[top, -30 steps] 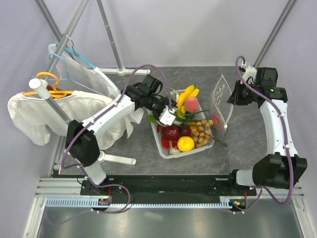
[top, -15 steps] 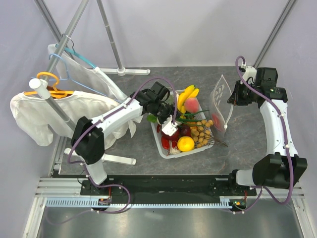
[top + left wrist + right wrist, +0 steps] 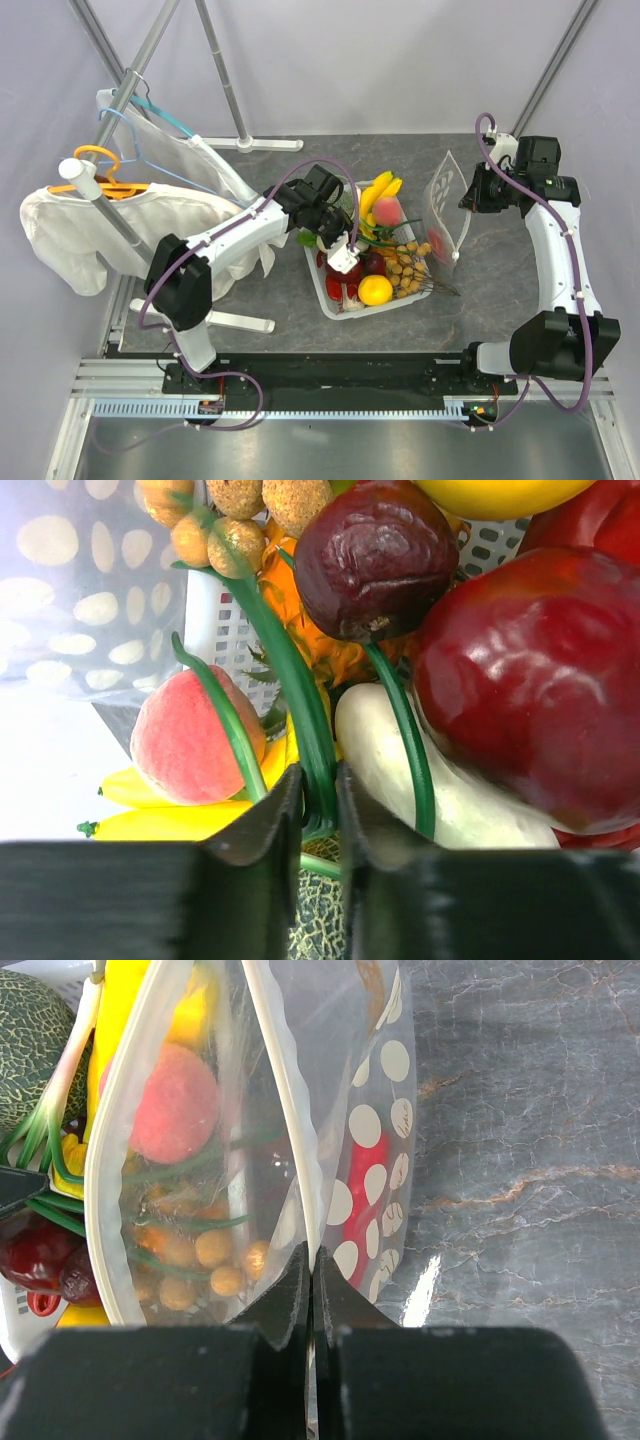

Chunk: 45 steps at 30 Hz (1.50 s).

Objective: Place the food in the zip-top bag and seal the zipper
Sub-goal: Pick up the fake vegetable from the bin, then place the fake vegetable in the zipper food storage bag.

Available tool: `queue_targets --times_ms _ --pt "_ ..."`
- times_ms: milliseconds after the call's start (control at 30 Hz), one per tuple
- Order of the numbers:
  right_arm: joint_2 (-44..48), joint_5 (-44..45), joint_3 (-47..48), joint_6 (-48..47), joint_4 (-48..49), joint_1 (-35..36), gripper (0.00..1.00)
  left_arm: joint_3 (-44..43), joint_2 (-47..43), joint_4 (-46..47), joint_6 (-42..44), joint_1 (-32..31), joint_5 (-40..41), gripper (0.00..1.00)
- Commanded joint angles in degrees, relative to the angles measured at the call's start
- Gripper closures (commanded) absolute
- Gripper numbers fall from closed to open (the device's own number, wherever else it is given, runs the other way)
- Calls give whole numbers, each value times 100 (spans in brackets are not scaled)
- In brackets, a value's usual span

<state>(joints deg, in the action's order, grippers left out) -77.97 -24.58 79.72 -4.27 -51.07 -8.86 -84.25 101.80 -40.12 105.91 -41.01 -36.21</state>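
The food fills a white basket (image 3: 335, 305): a yellow banana bunch (image 3: 378, 195), a peach (image 3: 388, 211), a lemon (image 3: 375, 289), dark red fruit (image 3: 530, 680) and a cluster of small brown balls (image 3: 405, 268). My left gripper (image 3: 347, 262) reaches down into the basket. Its jaws (image 3: 320, 780) are shut on the green stalks (image 3: 300, 710) of a toy vegetable, next to the peach (image 3: 190, 745). To the right, the zip-top bag (image 3: 447, 205) stands upright with my right gripper (image 3: 311, 1255) shut on its mouth edge. The white zipper (image 3: 280, 1090) gapes open. A red chili pepper (image 3: 365, 1190) lies inside the bag.
On the left stands a clothes rack (image 3: 100, 180) draped with white cloth (image 3: 70, 235) and hangers; its foot (image 3: 240, 321) runs along the table near the basket. Grey marbled tabletop (image 3: 520, 1160) shows to the right of the bag.
My left gripper has dropped into the basket, shifted a little right, and closed on the green stalks. The right arm and the bag have not moved.
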Motion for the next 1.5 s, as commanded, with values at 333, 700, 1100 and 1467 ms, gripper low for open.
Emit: queue_targets --times_ms 333,700,1100,1467 --pt "-16 -100 122 58 9 -19 100 67 -784 136 88 -56 -247 98" --pt "-7 -109 122 120 97 -19 100 -232 -1320 118 -97 -38 -414 98" --pt "37 -161 96 339 307 -19 100 -961 -1926 582 -2333 -21 -1353 98" --pt "54 -802 78 796 563 -19 100 347 -2850 5961 -11051 -3 426 98"
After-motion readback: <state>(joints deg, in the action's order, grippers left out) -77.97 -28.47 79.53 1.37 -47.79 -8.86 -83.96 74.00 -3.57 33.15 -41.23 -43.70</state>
